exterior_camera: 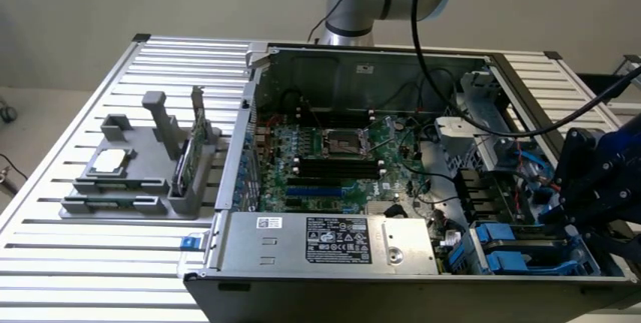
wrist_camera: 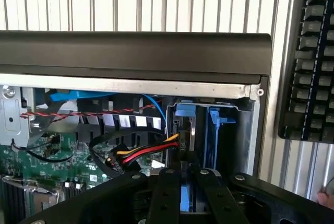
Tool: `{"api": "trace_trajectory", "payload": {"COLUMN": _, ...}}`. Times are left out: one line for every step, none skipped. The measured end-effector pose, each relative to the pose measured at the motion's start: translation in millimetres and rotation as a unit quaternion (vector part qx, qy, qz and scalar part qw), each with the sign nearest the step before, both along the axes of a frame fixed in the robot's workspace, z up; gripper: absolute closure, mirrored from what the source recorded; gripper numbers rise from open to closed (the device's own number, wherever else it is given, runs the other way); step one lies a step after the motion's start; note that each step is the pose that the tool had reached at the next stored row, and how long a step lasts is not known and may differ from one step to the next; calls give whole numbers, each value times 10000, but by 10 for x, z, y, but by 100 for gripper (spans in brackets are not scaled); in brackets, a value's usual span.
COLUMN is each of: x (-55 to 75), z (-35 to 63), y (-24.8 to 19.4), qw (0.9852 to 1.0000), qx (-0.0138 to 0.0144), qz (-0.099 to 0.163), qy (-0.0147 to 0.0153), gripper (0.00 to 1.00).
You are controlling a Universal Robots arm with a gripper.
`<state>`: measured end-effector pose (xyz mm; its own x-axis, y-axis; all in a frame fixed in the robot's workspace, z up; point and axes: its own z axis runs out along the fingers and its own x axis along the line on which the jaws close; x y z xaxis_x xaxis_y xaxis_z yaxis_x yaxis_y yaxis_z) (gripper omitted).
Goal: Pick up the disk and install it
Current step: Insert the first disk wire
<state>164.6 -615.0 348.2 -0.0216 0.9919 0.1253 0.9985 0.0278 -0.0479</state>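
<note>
The disk (wrist_camera: 188, 199) stands on edge in the drive bay at the corner of the open computer case (exterior_camera: 255, 113). Its blue carrier shows between my fingers, and a silver-grey edge runs on from there into the bay. My gripper (wrist_camera: 188, 176) is shut on that blue edge, with one black finger (wrist_camera: 168, 192) on each side. In the exterior view my gripper (exterior_camera: 573, 210) hangs over the case's near corner on that view's right, above other blue carriers (exterior_camera: 506, 255) in the bay.
A red, yellow and black cable bundle (wrist_camera: 141, 153) lies close beside the bay. The power supply (exterior_camera: 331, 239) and motherboard (exterior_camera: 331, 158) take up the middle of the case. A grey tray (exterior_camera: 130, 199) on the exterior view's left holds a chip (exterior_camera: 108, 161) and an upright card (exterior_camera: 185, 159). A keyboard (wrist_camera: 313, 57) lies beside the case.
</note>
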Motion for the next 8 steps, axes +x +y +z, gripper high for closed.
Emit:
{"api": "trace_trajectory", "payload": {"x": -3, "z": 1, "y": 5, "qw": 10000, "qx": -28, "qz": -2, "qy": 0, "gripper": 84}}
{"api": "trace_trajectory", "payload": {"x": -7, "z": 0, "y": 11, "qw": 10000, "qx": -49, "qz": -4, "qy": 1, "gripper": 84}}
{"api": "trace_trajectory", "payload": {"x": -11, "z": 0, "y": 18, "qw": 10000, "qx": -66, "qz": -6, "qy": 3, "gripper": 84}}
{"api": "trace_trajectory", "payload": {"x": -16, "z": 0, "y": 28, "qw": 10000, "qx": -82, "qz": -7, "qy": 3, "gripper": 84}}
{"api": "trace_trajectory", "payload": {"x": -22, "z": -1, "y": 43, "qw": 9999, "qx": -101, "qz": -7, "qy": 3, "gripper": 84}}
{"api": "trace_trajectory", "payload": {"x": -27, "z": 0, "y": 60, "qw": 9999, "qx": -123, "qz": -7, "qy": 4, "gripper": 84}}
{"api": "trace_trajectory", "payload": {"x": -31, "z": 0, "y": 78, "qw": 9999, "qx": -141, "qz": -7, "qy": 4, "gripper": 84}}
{"api": "trace_trajectory", "payload": {"x": -34, "z": -1, "y": 97, "qw": 9999, "qx": -161, "qz": -7, "qy": 4, "gripper": 84}}
